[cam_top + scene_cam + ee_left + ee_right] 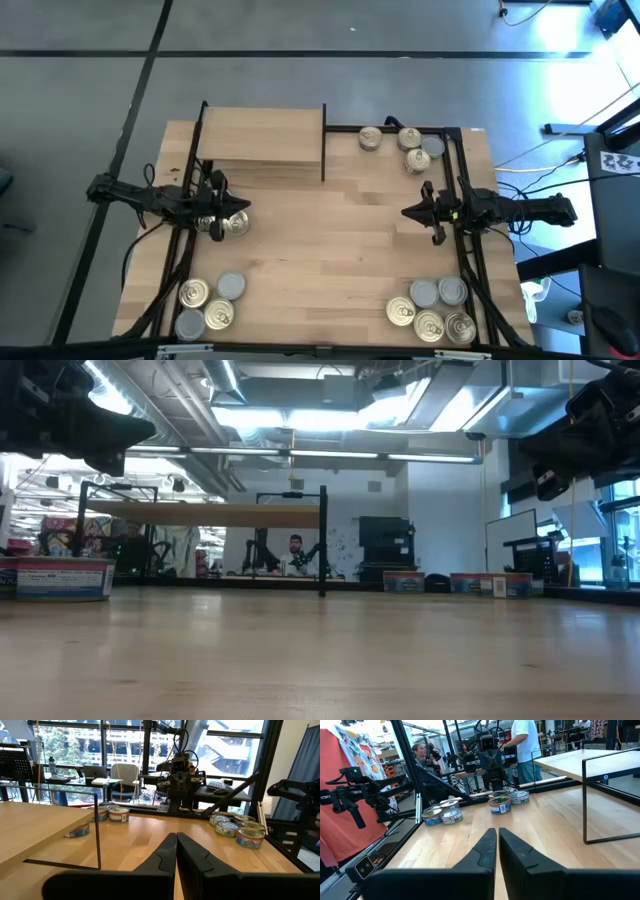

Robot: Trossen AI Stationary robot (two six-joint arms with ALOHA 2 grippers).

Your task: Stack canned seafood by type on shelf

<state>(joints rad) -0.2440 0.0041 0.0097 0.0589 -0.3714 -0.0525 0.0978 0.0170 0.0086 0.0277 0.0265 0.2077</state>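
A: Where are the tins?

B: At least two tins lie just beside the left gripper point(240, 210). Four tins point(403, 146) sit beyond the right gripper point(410, 211), at the table's far edge.

A: And the shelf point(262, 140)?

B: Light wood on a black frame, bare on top, just beyond the left gripper.

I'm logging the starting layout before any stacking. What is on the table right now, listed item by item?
Short round metal seafood tins, far right corner: four, gold and silver-grey tops.
Tins, near left corner: four, mixed tops.
Tins, near right corner: about five, mixed tops.
Tins under the left claw: about two, gold.
Light wood shelf with black metal frame: one, far left of centre, nothing on top.
Wooden tabletop: one.
Left claw: shut, over the left-side tins.
Right claw: shut, at the right side.
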